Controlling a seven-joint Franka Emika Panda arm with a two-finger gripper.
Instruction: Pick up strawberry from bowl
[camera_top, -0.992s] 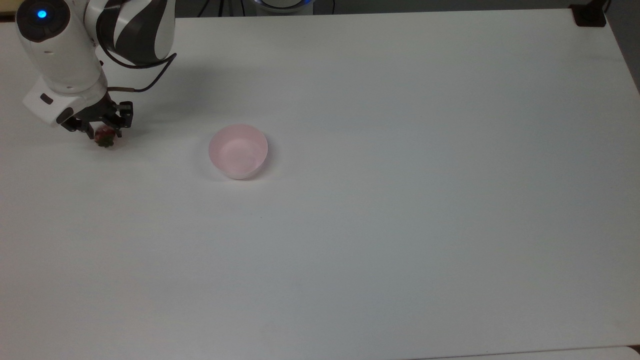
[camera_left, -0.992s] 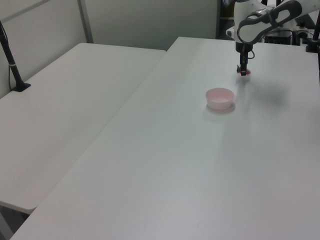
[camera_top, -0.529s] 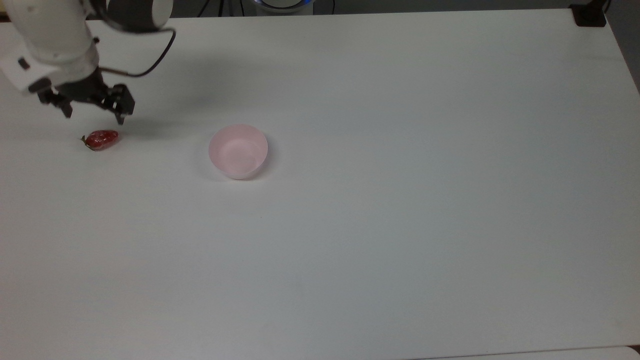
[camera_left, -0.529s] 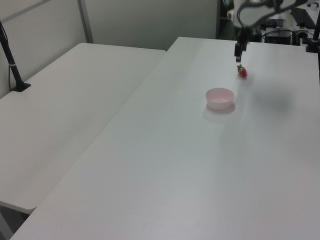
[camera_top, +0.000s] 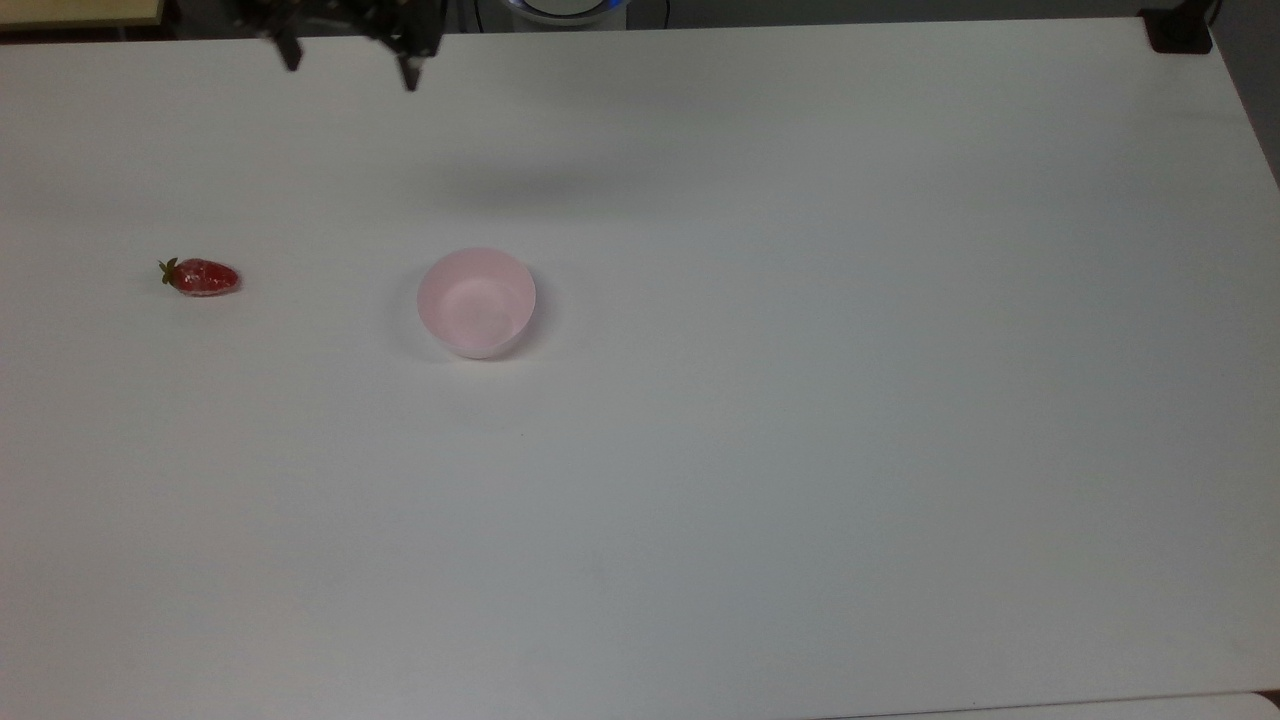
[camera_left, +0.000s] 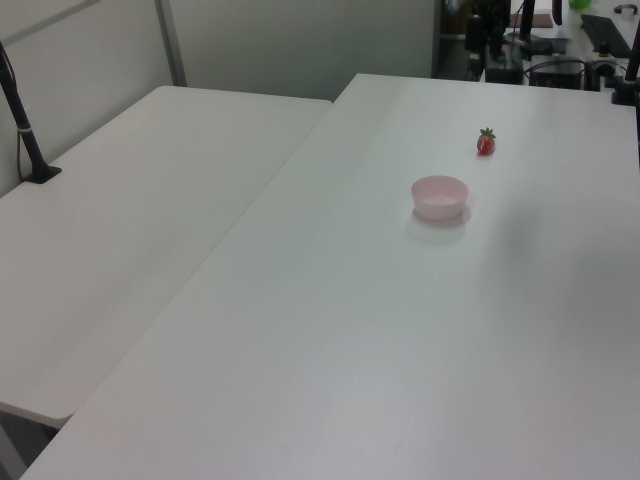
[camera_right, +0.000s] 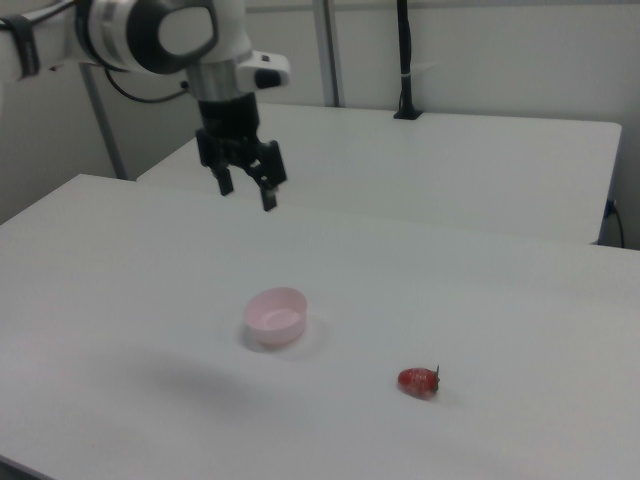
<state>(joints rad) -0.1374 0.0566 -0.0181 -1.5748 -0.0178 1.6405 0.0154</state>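
The red strawberry (camera_top: 200, 277) with its green cap lies on its side on the white table (camera_top: 800, 450), well to the top view's left of the pale pink bowl (camera_top: 476, 302). The bowl stands upright with nothing in it. In the right view the strawberry (camera_right: 419, 381) rests to the right of the bowl (camera_right: 275, 316), and in the left view the strawberry (camera_left: 486, 143) sits beyond the bowl (camera_left: 440, 196). My gripper (camera_right: 246, 190) hangs open and high above the table, holding nothing; its fingertips (camera_top: 409, 80) reach in at the top view's upper edge.
A second white table (camera_left: 120, 230) stands alongside on the left view's left, with a black post (camera_left: 25, 130) clamped to it. A black mount (camera_top: 1178, 30) sits on the table's far corner at the top view's upper right.
The gripper let go of the strawberry, left it lying on the table, then rose and swung away toward the top view's upper edge. The bowl stayed put.
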